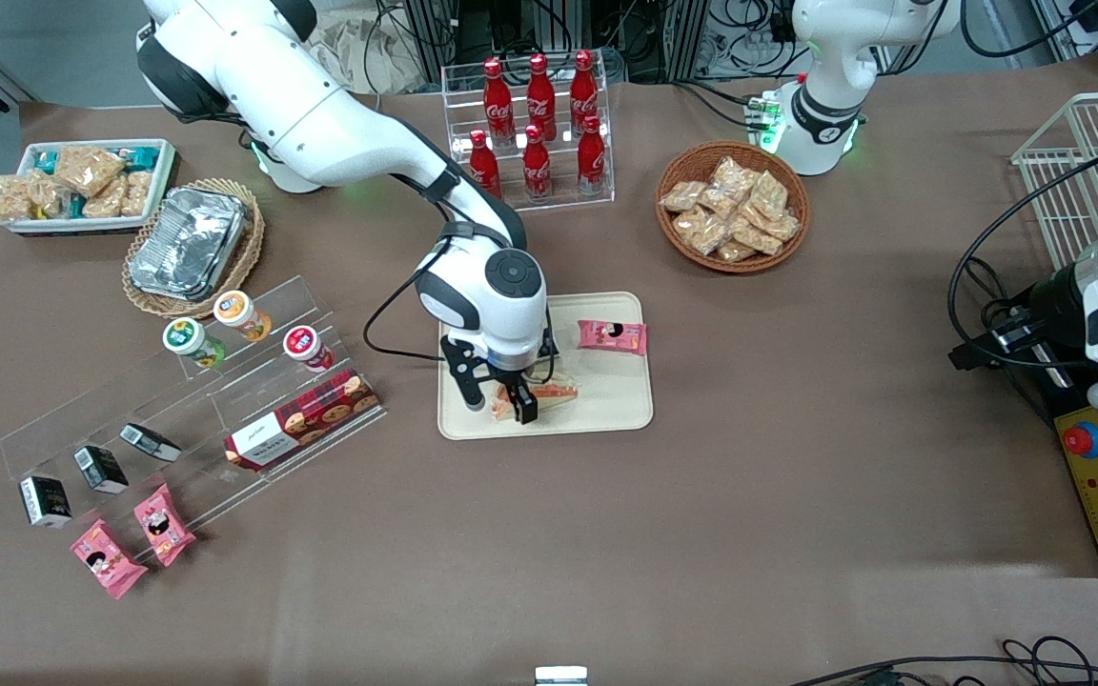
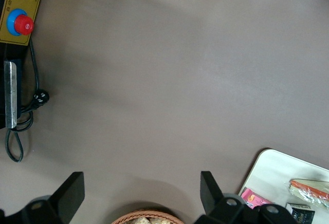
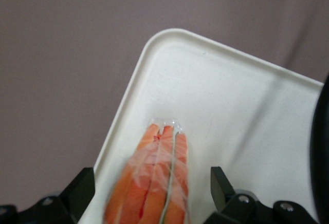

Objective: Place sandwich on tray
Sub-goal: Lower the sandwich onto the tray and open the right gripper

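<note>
The right arm's pincer (image 1: 508, 399) hangs low over the tray (image 1: 606, 410), its fingers spread to either side of the sandwich (image 1: 549, 390), which lies between them on the tray's surface. In the wrist view the wrapped sandwich (image 3: 159, 183), orange filling showing through the clear film, rests flat on the tray (image 3: 241, 106) close to a rounded corner, with a visible gap between the wrap and each black finger (image 3: 77, 193); nothing appears to be pinched. A pink snack packet (image 1: 612, 335) shares the tray, lying farther from the front camera than the pincer and a little toward the parked arm's end. Off the tray, toward the working arm's end, stands a clear stepped rack (image 1: 189, 400) of cups and boxes; farther from the camera than the pincer is a rack of red cola bottles (image 1: 538, 124).

By the look of it, the task is at its release step: the sandwich is set down and the grip let go. The next move would call for a straight lift clear of the wrap, without dragging the film or nudging the sandwich toward the rim.
</note>
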Available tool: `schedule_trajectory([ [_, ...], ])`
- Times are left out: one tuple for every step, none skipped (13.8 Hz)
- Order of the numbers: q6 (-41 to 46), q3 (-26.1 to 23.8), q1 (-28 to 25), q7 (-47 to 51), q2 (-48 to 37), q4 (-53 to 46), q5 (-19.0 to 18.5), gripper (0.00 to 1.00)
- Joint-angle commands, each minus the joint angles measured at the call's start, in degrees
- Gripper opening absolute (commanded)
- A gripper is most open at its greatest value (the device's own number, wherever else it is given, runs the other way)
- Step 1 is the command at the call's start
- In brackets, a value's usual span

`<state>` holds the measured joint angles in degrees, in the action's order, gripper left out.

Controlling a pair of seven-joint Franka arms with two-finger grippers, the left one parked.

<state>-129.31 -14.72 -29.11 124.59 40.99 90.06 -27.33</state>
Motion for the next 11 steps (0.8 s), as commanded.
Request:
schedule_trajectory([
  [3.98, -1.71, 1.15, 0.3, -3.62, -1.29, -0.36, 1.0],
  [4.76, -1.72, 1.33, -0.4, -5.12, -1.29, 0.25, 1.0],
  [6.34, -1.72, 1.77, -3.01, -6.96, -1.29, 1.65, 1.0],
  [8.44, -1.72, 2.47, -7.04, -9.07, -1.29, 4.19, 1.0],
  [10.38, -1.72, 3.17, -11.61, -11.35, -1.29, 5.95, 1.0],
  [12.57, -1.72, 4.31, -15.74, -13.63, -1.29, 6.58, 1.0],
  [15.2, -1.72, 5.45, -20.13, -15.92, -1.29, 6.76, 1.0],
  [18.01, -1.72, 6.51, -25.92, -18.2, -1.2, 6.76, 1.0],
  [20.74, -1.72, 7.74, -32.94, -20.32, -1.12, 6.85, 1.0],
  [23.12, -1.72, 9.05, -39.62, -22.16, -0.85, 6.85, 1.0],
  [24.79, -1.72, 10.28, -46.13, -23.84, -0.68, 6.85, 1.0],
])
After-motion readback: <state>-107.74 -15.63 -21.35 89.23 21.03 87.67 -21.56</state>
